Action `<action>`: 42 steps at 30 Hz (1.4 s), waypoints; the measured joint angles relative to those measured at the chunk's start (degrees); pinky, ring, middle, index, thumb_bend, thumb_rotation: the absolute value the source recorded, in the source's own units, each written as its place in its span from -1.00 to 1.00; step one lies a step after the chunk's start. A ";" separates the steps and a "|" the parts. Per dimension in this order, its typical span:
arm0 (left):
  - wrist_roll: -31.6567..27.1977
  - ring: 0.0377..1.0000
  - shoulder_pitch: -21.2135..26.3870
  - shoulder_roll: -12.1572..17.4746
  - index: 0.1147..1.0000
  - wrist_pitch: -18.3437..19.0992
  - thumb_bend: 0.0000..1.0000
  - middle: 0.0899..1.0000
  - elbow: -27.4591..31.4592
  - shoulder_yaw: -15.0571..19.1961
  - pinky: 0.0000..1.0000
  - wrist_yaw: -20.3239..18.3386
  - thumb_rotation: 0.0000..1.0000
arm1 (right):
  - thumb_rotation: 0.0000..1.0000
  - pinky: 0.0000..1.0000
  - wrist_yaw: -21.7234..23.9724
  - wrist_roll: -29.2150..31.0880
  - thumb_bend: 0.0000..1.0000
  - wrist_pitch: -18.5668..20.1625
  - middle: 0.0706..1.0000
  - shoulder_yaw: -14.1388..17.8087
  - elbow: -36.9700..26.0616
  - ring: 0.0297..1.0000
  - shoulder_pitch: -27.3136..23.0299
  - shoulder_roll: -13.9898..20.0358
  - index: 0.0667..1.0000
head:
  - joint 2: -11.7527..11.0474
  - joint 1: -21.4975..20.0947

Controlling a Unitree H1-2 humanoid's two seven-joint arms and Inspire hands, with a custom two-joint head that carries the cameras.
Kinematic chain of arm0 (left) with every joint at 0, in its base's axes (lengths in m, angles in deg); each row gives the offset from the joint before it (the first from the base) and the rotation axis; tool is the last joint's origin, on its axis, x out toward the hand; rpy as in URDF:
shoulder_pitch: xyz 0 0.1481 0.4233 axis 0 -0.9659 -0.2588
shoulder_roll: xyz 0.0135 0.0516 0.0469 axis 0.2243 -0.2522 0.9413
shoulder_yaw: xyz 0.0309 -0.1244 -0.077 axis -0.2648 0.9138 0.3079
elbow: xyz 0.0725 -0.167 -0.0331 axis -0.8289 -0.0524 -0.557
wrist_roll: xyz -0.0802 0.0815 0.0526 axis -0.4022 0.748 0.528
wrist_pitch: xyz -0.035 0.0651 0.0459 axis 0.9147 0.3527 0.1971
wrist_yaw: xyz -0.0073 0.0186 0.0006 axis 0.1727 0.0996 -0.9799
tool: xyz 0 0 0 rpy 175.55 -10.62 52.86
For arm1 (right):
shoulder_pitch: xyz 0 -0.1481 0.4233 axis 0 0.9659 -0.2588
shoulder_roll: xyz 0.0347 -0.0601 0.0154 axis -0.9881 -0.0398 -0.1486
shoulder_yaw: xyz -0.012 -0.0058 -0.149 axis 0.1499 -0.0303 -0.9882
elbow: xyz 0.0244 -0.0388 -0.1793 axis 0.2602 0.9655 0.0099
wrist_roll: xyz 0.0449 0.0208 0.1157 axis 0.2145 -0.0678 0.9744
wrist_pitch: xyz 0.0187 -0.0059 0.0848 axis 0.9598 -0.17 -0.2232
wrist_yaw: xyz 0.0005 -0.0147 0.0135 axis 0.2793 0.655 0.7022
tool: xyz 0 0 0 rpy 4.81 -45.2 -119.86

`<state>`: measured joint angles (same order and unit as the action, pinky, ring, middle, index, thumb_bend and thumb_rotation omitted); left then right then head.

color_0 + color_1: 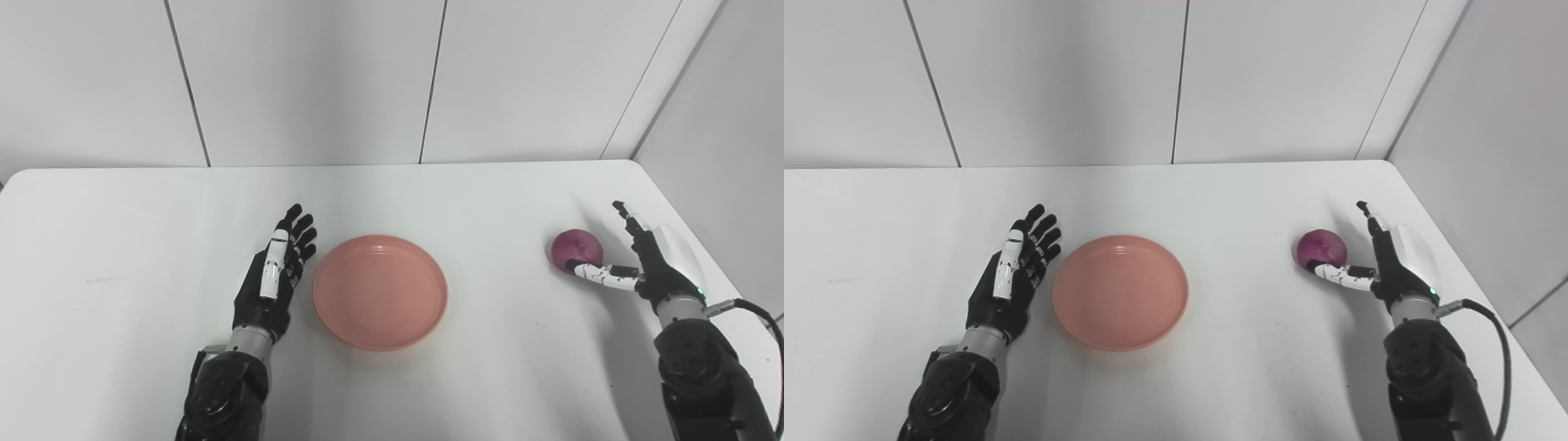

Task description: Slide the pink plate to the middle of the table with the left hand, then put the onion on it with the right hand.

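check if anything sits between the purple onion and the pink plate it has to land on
Nothing visible does. Only bare white table lies between the round purple onion and the shallow pink plate. The right hand is beside the onion, thumb at it, not yet gripping.

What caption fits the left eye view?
Left hand open beside the pink plate; right hand open by the onion.
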<state>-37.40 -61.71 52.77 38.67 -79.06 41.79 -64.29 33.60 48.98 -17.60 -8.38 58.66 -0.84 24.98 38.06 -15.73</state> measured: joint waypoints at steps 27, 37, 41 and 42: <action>0.16 0.89 -0.01 -0.08 0.85 0.81 -0.12 0.89 0.48 0.05 0.91 0.54 1.00 | -0.40 0.36 2.74 1.84 1.00 0.01 0.62 -1.79 2.02 0.55 -1.20 0.86 0.69 | 0.17 -0.35; 0.16 0.89 -0.21 -0.07 0.85 1.22 -0.12 0.89 0.88 0.04 0.91 0.58 1.00 | -0.47 0.33 2.43 2.53 0.98 0.00 0.60 -3.36 2.83 0.53 -1.78 2.08 0.67 | 0.18 -0.53; 0.16 0.88 -0.21 -0.07 0.85 1.22 -0.11 0.88 0.90 0.05 0.89 0.59 1.00 | -0.47 0.42 2.43 2.63 0.97 0.00 0.63 -4.23 3.51 0.57 -2.31 2.99 0.67 | 0.18 -0.53; 0.17 0.88 -0.25 -0.07 0.85 1.25 -0.11 0.88 0.96 0.04 0.89 0.63 1.00 | -0.48 0.43 2.41 2.72 0.97 -0.01 0.63 -4.55 3.95 0.58 -2.62 3.32 0.67 | 0.18 -0.53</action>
<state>-37.23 -61.96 52.69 39.91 -78.10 41.84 -63.66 36.01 51.70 -17.60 -12.94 62.61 -3.46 28.30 38.23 -16.26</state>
